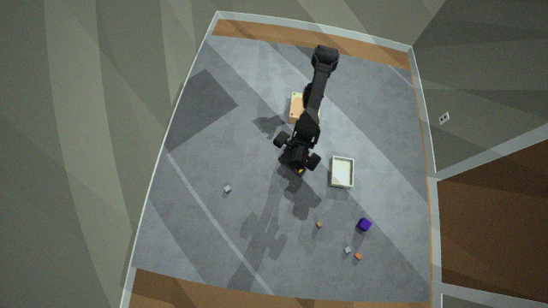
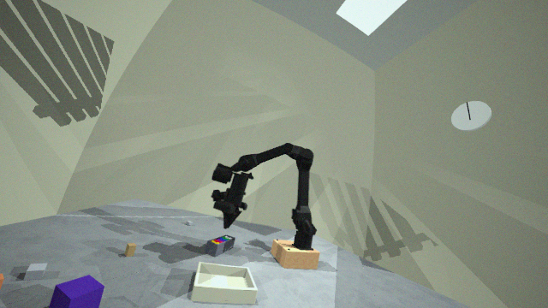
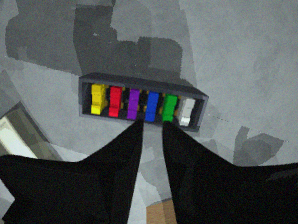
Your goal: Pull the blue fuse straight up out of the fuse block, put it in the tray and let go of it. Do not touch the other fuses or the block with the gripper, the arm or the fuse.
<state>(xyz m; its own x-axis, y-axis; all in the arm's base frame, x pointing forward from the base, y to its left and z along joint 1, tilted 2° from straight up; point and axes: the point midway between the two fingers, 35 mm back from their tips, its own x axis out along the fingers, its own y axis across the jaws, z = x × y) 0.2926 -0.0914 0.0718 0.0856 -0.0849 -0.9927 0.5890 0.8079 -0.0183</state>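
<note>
The blue fuse [image 3: 152, 106] sits in the dark grey fuse block [image 3: 140, 81] [image 2: 212, 249], between the purple fuse [image 3: 133, 104] and the green fuse [image 3: 170, 107]. My gripper [image 3: 153, 125] [image 2: 227, 227] is open by a narrow gap with nothing between the fingers. It is above the block; in the wrist view its tips appear just below the blue and green fuses. The cream tray [image 1: 354, 172] [image 2: 224, 296] stands beside the block, with no fuse visible inside. In the top view the arm hides most of the block.
The yellow fuse [image 3: 98, 99], red fuse [image 3: 115, 101] and white fuse [image 3: 187, 111] also sit in the block. A purple cube [image 1: 364, 224] [image 2: 79, 293], a tan block [image 1: 318, 224] [image 2: 130, 249], an orange block [image 1: 358, 256] and two light grey cubes lie farther out. The arm's wooden base [image 2: 300, 258] is behind.
</note>
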